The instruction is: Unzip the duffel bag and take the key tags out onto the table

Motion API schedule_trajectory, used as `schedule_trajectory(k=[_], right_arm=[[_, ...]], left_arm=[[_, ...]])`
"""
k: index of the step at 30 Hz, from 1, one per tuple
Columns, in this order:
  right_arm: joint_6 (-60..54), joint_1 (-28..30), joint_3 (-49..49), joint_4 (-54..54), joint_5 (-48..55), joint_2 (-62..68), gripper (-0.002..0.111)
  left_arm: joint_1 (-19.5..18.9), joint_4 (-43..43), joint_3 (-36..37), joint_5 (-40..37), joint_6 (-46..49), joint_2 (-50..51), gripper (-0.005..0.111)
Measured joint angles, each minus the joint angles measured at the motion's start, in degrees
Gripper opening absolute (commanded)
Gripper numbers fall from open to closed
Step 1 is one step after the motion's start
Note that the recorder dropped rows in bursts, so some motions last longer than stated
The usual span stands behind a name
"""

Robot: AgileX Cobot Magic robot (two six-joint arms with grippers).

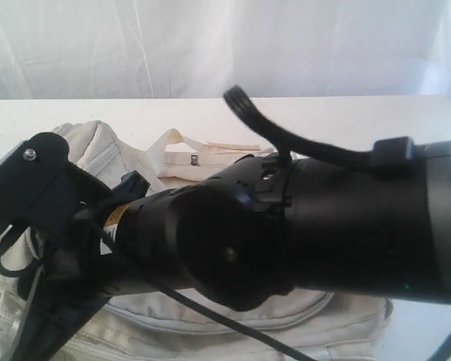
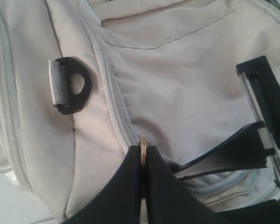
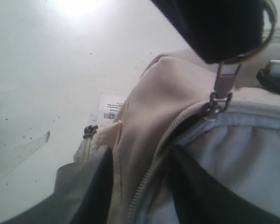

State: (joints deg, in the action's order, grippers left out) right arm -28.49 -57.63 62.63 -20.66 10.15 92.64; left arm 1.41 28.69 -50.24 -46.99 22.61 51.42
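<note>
1. Big and black, the right arm [image 1: 346, 218] fills the front of the outside view and stretches from the right side toward the left.
2. Under it lies the duffel bag [image 1: 90, 147], cream and soft, resting on the white table [image 1: 361, 113].
3. On the bag's grey zip edge sits the zipper pull [image 3: 225, 77], a small metal tab with a ring on it.
4. The left gripper [image 2: 143, 148] is pinched tight on that ring, with its fingers pressed together.
5. The right gripper [image 3: 140, 158] has its two fingers apart, one on each side of a fold of the bag just beside the zip. I cannot tell if it squeezes the cloth.
6. A black D-ring [image 2: 87, 88] on a grey loop sits on the bag's side, apart from the left gripper.
7. A small white label [image 3: 109, 109] with a bar code shows by the bag's end.
</note>
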Motion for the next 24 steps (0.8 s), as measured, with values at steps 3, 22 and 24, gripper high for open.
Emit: schedule_trajectory(k=[3, 22, 24], right_arm=[[0.77, 0.00, 0.00, 1.30, 3.38, -2.42, 0.038], [32.99, -2.24, 0.00, 31.54, 10.72, -3.69, 0.039], [32.99, -2.24, 0.00, 32.23, 9.24, -2.35, 0.040]], left_arm=[[0.00, 0.00, 0.00, 0.00, 0.13, -0.04, 0.000], [0.00, 0.08, 0.00, 0.11, 0.26, -0.04, 0.000], [0.00, 0.08, 0.00, 0.11, 0.26, -0.04, 0.000]])
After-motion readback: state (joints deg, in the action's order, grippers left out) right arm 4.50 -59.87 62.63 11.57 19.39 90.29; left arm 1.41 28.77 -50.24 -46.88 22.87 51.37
